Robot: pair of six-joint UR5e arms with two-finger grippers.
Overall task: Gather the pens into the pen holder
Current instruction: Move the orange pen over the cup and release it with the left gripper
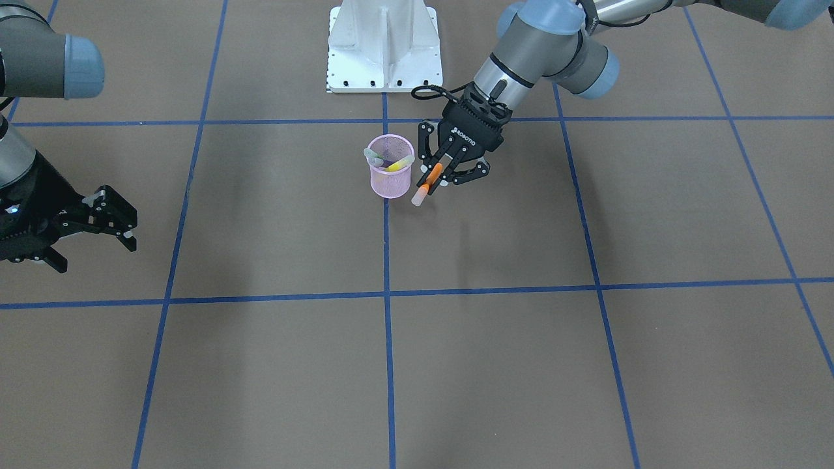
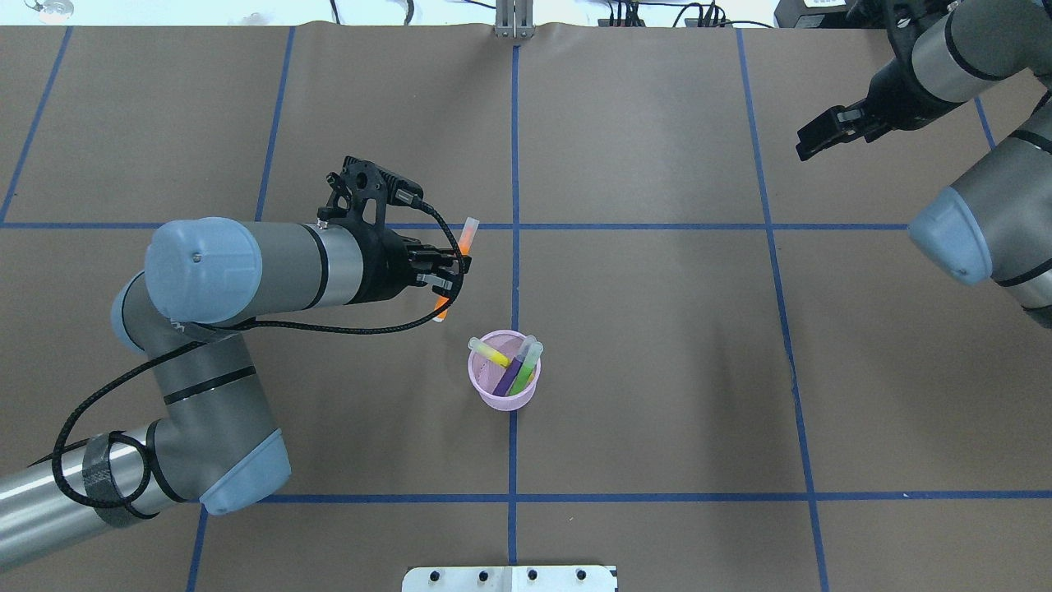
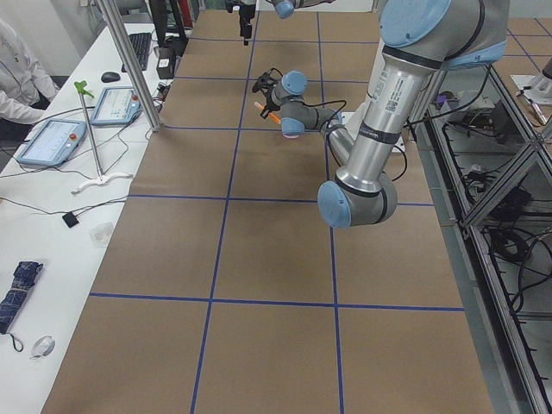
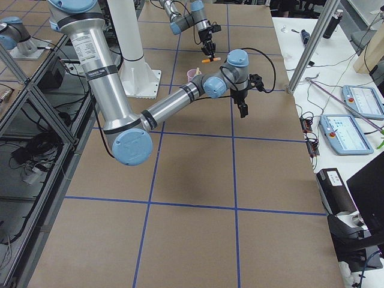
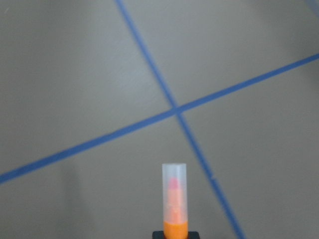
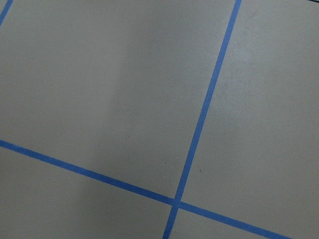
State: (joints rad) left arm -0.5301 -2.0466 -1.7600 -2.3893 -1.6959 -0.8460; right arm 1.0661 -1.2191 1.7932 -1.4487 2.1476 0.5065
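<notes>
Three pens (image 2: 513, 374) in the pen holder (image 2: 493, 400); left gripper (image 1: 439, 178) pinches one orange pen (image 1: 431, 180) (right gripper (image 1: 98, 254) spread, empty).

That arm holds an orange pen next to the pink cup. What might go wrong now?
1. The orange pen sits slanted in the left gripper, off to the side of the pen holder, not over it; released now, it would likely land on the table.
2. The yellow pen, purple pen and green pen lean across the opening, so the orange one may catch on them.
3. The gripper could nudge the light-looking holder over.
</notes>
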